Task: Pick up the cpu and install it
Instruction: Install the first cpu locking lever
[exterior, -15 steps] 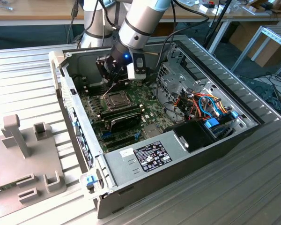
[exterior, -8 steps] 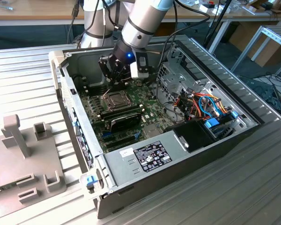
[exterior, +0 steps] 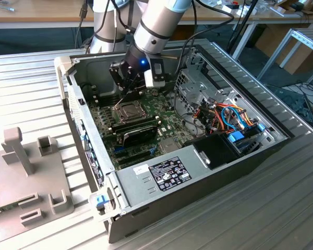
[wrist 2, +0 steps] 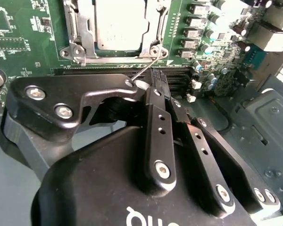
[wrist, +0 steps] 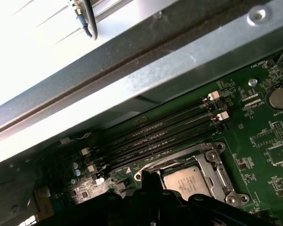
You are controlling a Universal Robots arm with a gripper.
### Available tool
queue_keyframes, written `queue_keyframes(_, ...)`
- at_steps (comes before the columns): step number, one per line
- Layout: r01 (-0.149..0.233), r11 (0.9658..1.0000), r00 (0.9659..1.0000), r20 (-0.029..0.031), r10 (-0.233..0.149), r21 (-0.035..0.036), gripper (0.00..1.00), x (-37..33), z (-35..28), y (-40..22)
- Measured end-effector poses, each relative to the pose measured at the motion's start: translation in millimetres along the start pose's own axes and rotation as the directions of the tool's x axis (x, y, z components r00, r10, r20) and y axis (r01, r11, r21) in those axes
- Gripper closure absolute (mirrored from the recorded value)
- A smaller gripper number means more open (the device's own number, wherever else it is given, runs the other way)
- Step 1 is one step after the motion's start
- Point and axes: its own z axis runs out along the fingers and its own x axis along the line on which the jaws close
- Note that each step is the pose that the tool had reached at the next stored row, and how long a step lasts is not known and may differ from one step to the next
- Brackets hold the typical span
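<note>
From the exterior view, the black metal claw hangs just over the hinged metal socket frame. In the second wrist view it's clenched on a thin wire lever, with the small square silver-grey cpu seated in that frame just beyond its tips. The first wrist view puts the cpu right beside them.
</note>
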Motion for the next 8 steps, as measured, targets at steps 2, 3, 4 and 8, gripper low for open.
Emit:
queue_keyframes(2,0.005,0.9999,0.9996,0.0285,-0.005,-0.0126,0.89,1.0,0.3,-0.5)
queue_keyframes(3,0.011,0.9997,0.9986,0.0517,-0.010,-0.0221,0.89,1.3,0.5,-0.6)
queue_keyframes(4,0.014,0.9996,0.9981,0.0598,-0.013,-0.0255,0.89,1.6,0.7,-0.8)
queue_keyframes(8,0.014,0.9996,0.9981,0.0598,-0.013,-0.0252,0.89,1.7,0.7,-0.8)
